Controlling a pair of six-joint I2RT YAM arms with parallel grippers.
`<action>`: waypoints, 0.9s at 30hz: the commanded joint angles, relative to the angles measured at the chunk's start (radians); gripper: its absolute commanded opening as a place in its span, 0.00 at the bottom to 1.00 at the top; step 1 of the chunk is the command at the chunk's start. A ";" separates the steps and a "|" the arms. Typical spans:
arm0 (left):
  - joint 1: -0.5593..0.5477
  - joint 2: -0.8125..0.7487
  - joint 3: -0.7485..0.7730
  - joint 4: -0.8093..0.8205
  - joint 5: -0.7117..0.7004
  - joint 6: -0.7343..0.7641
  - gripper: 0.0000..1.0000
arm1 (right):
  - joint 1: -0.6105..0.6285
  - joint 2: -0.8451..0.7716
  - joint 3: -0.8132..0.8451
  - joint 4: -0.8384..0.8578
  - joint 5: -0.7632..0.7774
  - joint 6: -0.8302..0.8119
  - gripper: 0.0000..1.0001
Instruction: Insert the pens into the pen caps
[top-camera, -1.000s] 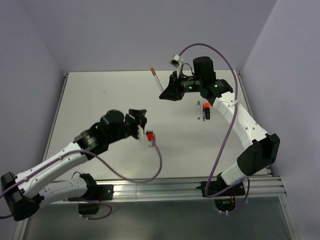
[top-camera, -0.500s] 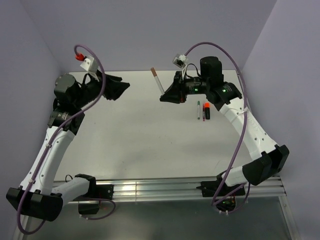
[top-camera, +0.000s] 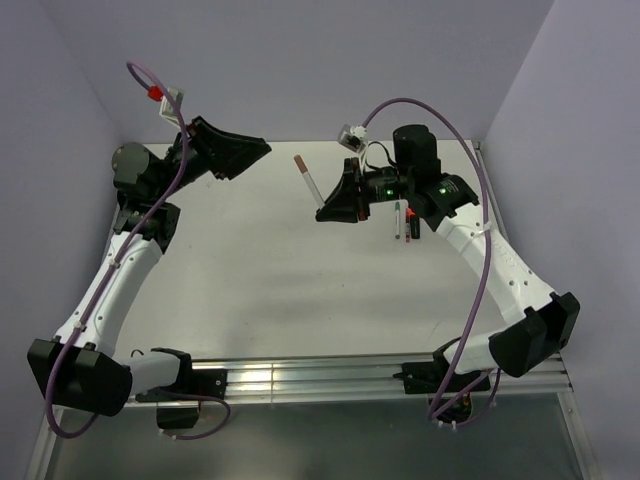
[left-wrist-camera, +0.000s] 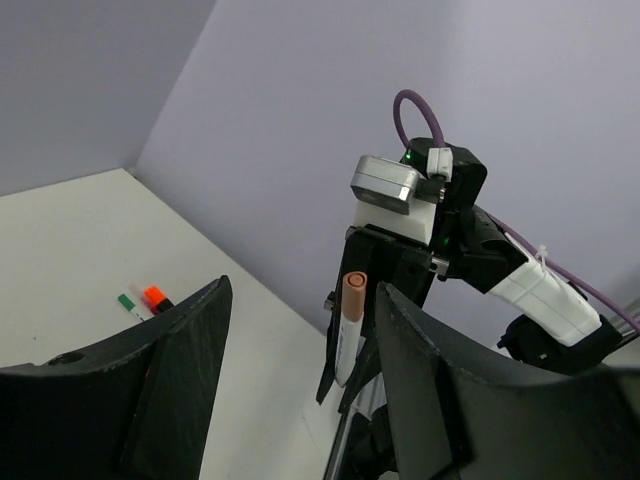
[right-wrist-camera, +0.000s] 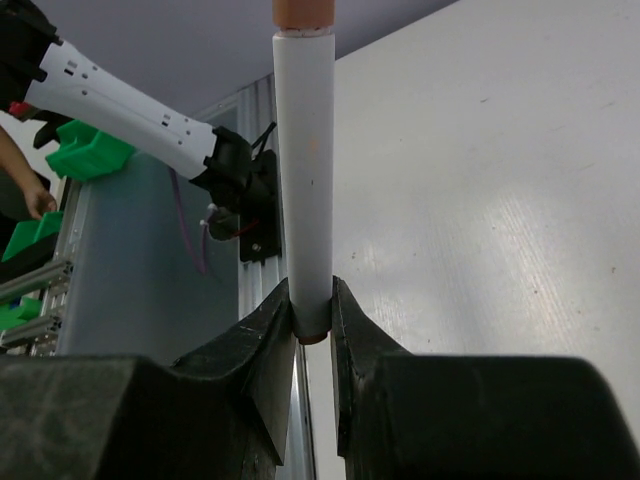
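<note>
One white pen (right-wrist-camera: 305, 180): smooth, round plastic barrel with a brownish-red end. It stands upright above the table (top-camera: 250, 270), clamped near its lower end in the right gripper (top-camera: 325, 210).

Left gripper (top-camera: 252, 160): raised, jaws apart, empty.

Lying near on the table: a green-ended thin pen (top-camera: 397, 222) and an orange-ended black marker (top-camera: 413, 225).

Handling note: the slick barrel, gripped low, may pivot. Align on one axis and press gently.

White pen (top-camera: 309, 186), brownish-red capped, is held tilted upward in the right claw (top-camera: 322, 213). Green-capped pen (top-camera: 397, 219) and orange-capped marker (left-wrist-camera: 155, 296) are laid together, far right.
</note>
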 joint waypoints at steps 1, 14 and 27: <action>-0.017 -0.007 0.048 0.021 0.004 -0.049 0.65 | 0.034 -0.024 -0.006 0.039 -0.040 -0.014 0.00; -0.096 -0.014 -0.007 0.049 0.016 -0.022 0.49 | 0.064 0.004 0.005 0.046 -0.030 0.018 0.00; -0.145 0.005 -0.003 0.053 0.030 -0.003 0.45 | 0.065 0.005 0.004 0.053 -0.030 0.031 0.00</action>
